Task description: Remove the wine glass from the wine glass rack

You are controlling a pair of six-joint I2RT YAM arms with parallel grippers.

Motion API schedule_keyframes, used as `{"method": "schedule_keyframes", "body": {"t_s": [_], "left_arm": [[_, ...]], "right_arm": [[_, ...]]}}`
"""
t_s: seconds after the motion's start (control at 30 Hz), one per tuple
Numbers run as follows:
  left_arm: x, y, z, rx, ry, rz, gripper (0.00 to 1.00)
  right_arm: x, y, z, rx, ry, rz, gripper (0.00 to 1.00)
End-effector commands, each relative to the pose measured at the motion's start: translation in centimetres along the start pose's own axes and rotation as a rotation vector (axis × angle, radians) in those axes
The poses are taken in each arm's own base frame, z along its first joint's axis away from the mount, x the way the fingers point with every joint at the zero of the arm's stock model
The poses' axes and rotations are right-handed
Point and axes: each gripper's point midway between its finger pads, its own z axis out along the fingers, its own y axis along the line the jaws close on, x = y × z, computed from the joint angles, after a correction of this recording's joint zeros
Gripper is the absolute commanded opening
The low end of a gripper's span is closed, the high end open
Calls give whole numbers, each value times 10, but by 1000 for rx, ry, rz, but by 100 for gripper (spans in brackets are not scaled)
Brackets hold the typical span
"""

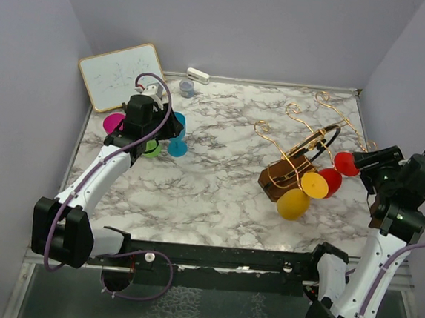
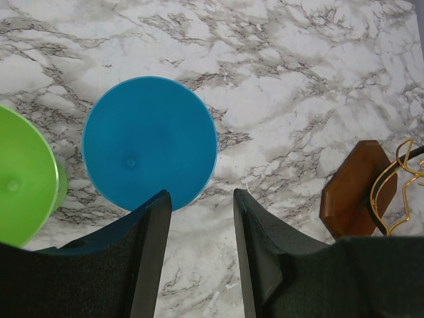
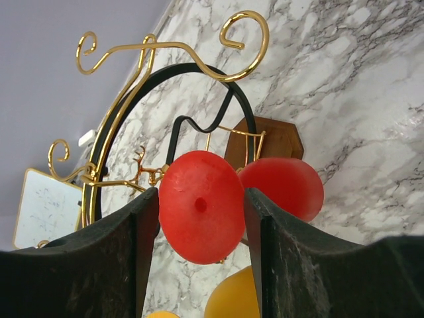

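Near the desk's right edge, the red wine glass sits among the wires of the wine glass rack; our right end effector is part open at its foot, not yet closed on it, while our left end effector gapes wide near the far-left corner. We judge the glass light, stiff and slick, likely plastic; the foot's rim seems the surest hold.

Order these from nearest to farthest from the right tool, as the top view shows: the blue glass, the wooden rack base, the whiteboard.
From the right tool:
1. wooden rack base, just to its left.
2. blue glass, on the left side.
3. whiteboard, at the far left corner.
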Motion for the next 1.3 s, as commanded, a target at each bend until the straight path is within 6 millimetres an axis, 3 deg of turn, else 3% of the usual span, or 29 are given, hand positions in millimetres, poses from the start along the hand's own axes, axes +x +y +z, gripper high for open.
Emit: {"method": "schedule_keyframes", "body": {"t_s": [0.0, 0.37, 0.7, 1.27], "left_arm": [[-14, -15, -6, 51, -46, 13, 45], [-10, -17, -4, 68, -33, 1, 45], [-5, -22, -3, 89, -16, -2, 45], [-3, -22, -1, 90, -5, -3, 45]], "right_arm": [[2, -9, -8, 53, -14, -9, 54], [30, -17, -9, 27, 41, 11, 54], [25, -14, -11, 1, -2, 22, 53], [19, -1, -12, -51, -18, 34, 23]]}}
